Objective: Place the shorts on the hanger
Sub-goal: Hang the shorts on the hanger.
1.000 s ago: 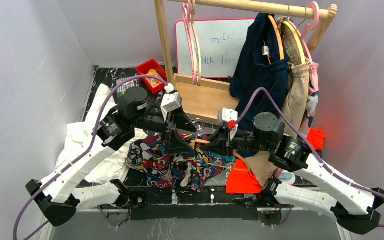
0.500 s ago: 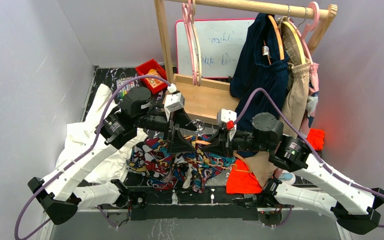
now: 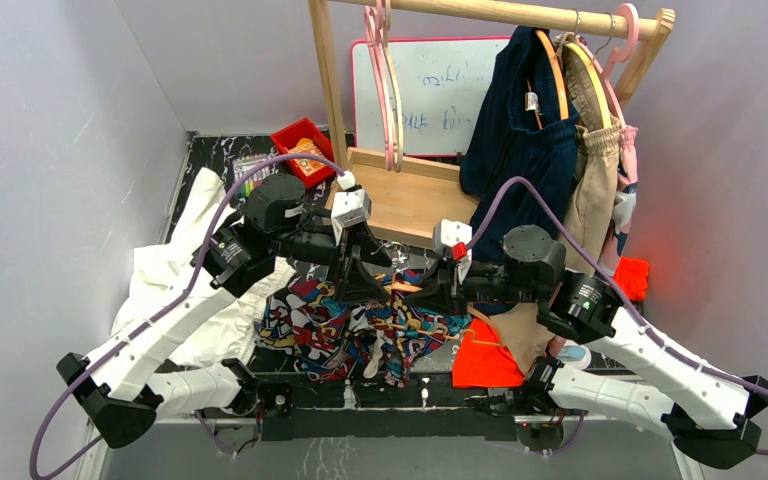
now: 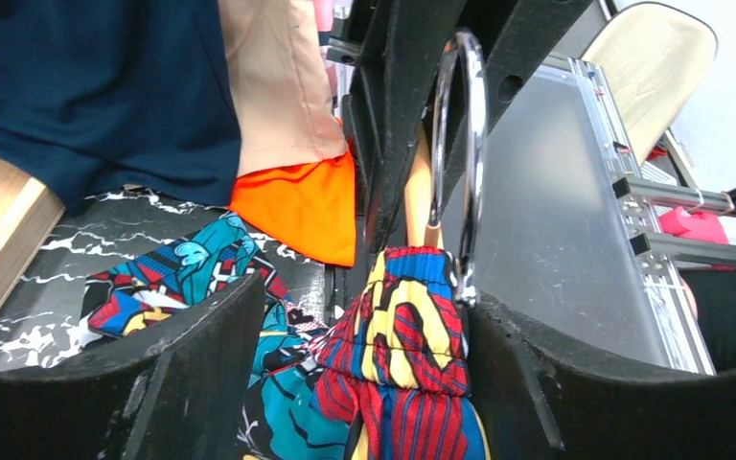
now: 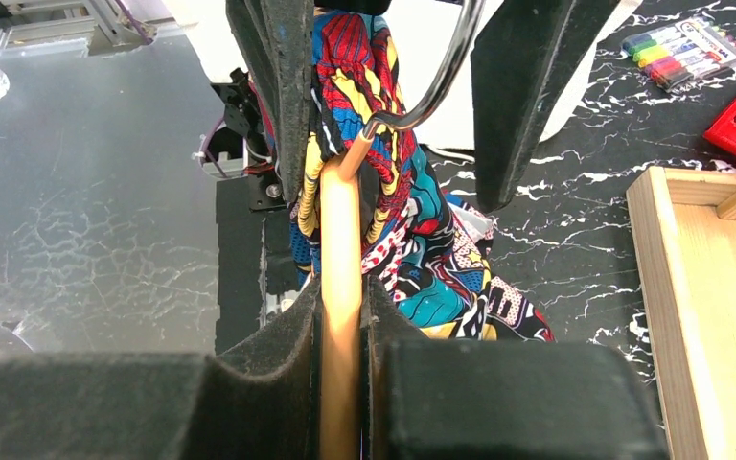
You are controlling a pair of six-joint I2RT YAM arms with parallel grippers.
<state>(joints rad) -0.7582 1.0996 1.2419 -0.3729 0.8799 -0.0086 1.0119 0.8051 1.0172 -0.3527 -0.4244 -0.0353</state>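
Shorts [image 3: 360,325] in a blue, red, yellow and teal comic-book print are lying bunched on the black marbled desk [image 5: 575,268]. They are sitting toward six o'clock in the overhead view, between the two arms. One gathered end of the waistband is rising off the pile and bunching around the neck of the light-orange hanger [image 5: 341,287], just below its silver hook [image 4: 470,144].

The right pincer [image 5: 343,307], reaching in from three o'clock, is clamping the hanger's orange bar tightly between its two black pads. The left pincer [image 4: 364,307], reaching in from nine o'clock, is standing with its jaws wide apart. One jaw is sitting on either side of the raised waistband and the hook, with a gap showing on one side only.

A white cloth [image 3: 175,280] is lying at nine o'clock of the shorts, under the left arm. An orange cloth [image 3: 485,360] is lying at three o'clock of them. A wooden rack [image 3: 410,195] is standing at twelve o'clock, with a dark navy garment [image 3: 510,140] hanging from its rail.
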